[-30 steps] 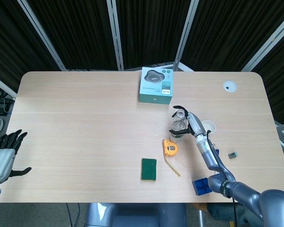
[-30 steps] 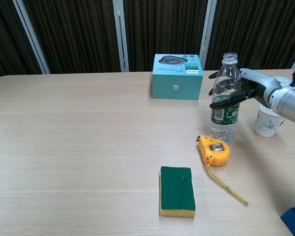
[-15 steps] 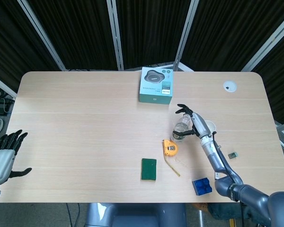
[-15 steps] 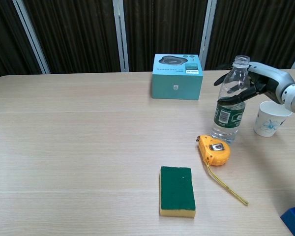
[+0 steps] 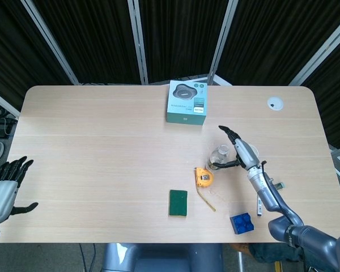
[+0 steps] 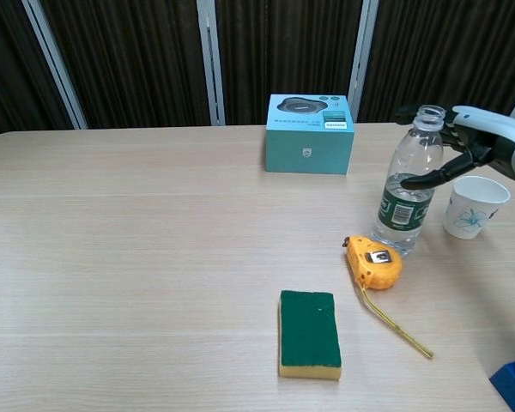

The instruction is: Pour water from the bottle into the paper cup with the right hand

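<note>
While the water bottle (image 6: 408, 190) stood upright, the right hand (image 6: 479, 137) was letting go of its upper part. Left hand (image 5: 4, 190) hung spread, holding nothing, off the table's edge.

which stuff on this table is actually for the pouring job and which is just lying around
For the job:
water bottle, upright, cap off
paper cup, right of the bottle
right hand, at the bottle's upper part

Lying about:
teal box
yellow tape measure
green sponge
blue block
left hand, off the table's left edge, holding nothing
</note>
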Controlling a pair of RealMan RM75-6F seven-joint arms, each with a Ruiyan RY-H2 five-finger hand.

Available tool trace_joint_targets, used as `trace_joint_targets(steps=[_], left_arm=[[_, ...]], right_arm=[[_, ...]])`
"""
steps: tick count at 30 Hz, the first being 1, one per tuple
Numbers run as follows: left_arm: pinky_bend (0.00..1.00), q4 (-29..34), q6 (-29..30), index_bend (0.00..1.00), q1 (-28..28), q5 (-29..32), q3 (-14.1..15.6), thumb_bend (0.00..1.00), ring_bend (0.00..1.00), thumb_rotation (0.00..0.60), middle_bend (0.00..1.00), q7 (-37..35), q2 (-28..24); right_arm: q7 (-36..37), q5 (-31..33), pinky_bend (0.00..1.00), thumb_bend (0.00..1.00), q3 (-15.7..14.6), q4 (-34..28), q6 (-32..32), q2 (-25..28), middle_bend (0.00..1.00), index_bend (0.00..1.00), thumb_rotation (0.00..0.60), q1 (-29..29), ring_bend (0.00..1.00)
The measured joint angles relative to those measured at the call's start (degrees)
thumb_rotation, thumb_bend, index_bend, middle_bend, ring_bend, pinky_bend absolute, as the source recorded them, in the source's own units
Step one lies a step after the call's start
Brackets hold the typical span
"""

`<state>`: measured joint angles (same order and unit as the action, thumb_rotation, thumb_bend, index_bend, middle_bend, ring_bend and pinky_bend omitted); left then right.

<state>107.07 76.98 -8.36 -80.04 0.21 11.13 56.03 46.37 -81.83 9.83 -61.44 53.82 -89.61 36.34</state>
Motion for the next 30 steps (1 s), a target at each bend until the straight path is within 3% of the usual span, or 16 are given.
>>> trace_joint_targets(steps=[17,30], left_arm=[[0.0,0.9,1.0,0.0,0.7,-2.9,0.8,0.0,0.0,0.6,0.0,-1.2,-1.1],[0.0,1.5,4.9,0.0,2.1,-4.1,0.3,0.0,0.0,0.6,0.0,0.7,-1.1]], right_arm=[[-0.6,-4.3,0.0,0.0,-3.7,-2.6,6.1,7.0,0.0,0.0,0.6,-3.4,0.0],[-12.3,-4.5,0.0,0.0,-6.4,-0.8,17.7,14.2,0.0,0.0,0.6,-12.9,0.0]])
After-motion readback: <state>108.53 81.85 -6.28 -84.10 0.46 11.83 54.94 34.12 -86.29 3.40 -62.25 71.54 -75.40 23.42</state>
